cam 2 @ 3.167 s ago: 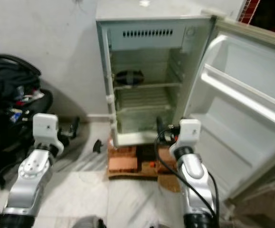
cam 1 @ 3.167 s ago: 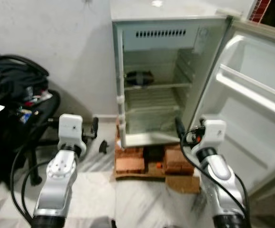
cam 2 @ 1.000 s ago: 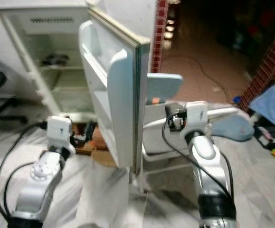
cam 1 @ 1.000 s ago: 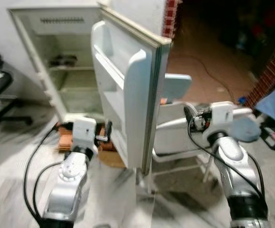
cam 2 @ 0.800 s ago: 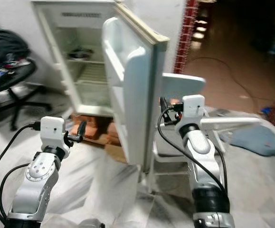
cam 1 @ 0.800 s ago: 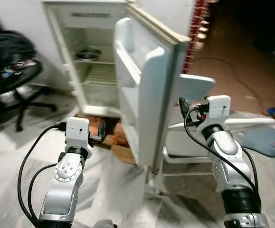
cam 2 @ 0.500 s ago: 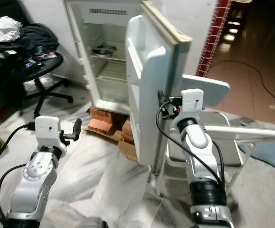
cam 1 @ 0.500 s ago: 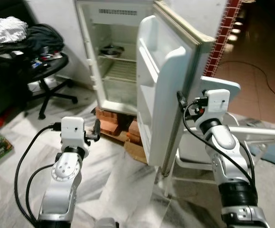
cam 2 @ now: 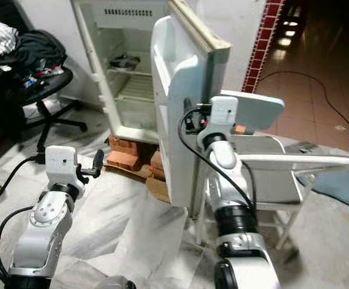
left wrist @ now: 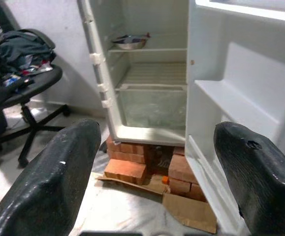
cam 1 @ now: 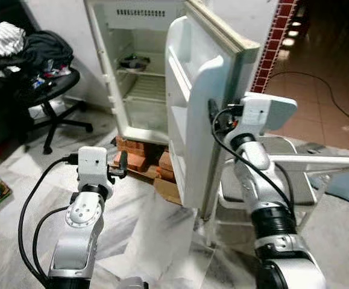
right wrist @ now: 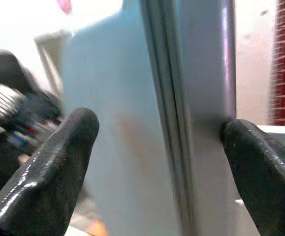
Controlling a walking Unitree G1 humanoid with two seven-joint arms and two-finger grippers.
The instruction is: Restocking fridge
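Closest to me, my left gripper (left wrist: 147, 167) hangs wide open and empty over the floor, facing the fridge (cam 1: 139, 66). Beyond it, my right gripper (right wrist: 157, 162) is spread wide with the free edge of the fridge door (cam 1: 201, 114) between its fingers; whether they touch it I cannot tell. Two bare shelves sit inside, one steel bowl (left wrist: 130, 42) on the upper. Bricks (cam 1: 139, 161) prop the base; one office chair (cam 1: 47, 90) stands left.

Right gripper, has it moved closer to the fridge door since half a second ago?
Yes. The right gripper now sits at the open fridge door's outer edge, its open fingers straddling it; before, it hung lower, just short of that edge.
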